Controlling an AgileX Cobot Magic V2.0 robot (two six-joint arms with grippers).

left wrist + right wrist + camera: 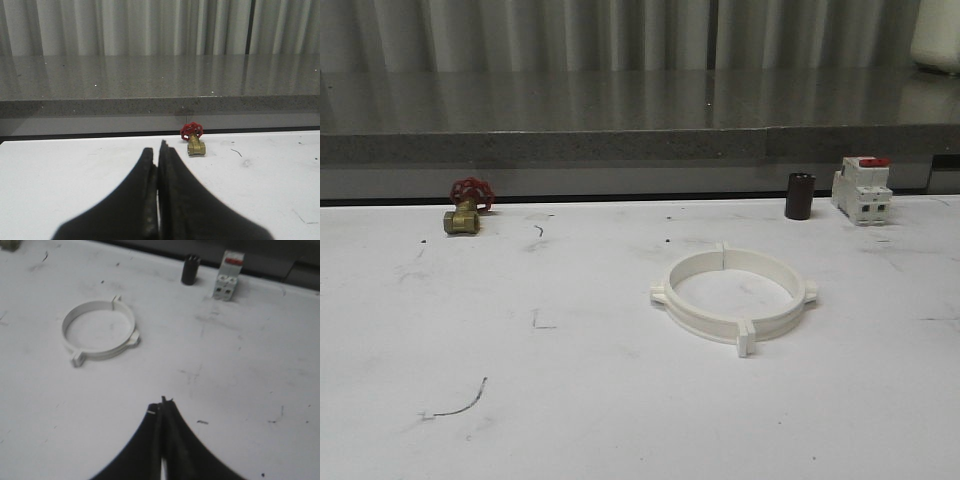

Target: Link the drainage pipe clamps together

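The two white drainage pipe clamps [734, 294] lie flat on the white table right of centre, their ends meeting so they form one ring with small tabs around it. The same ring of clamps [99, 330] lies well ahead of my right gripper [163, 402], which is shut with nothing between its black fingers. My left gripper [159, 148] is also shut and empty, high over the bare table, pointing toward the brass valve [194, 141].
A brass valve [466, 208] with a red handwheel sits at the back left. A dark cylinder [800, 196] and a white breaker with a red switch [862, 188] stand at the back right. A grey stone ledge [620, 140] runs behind the table.
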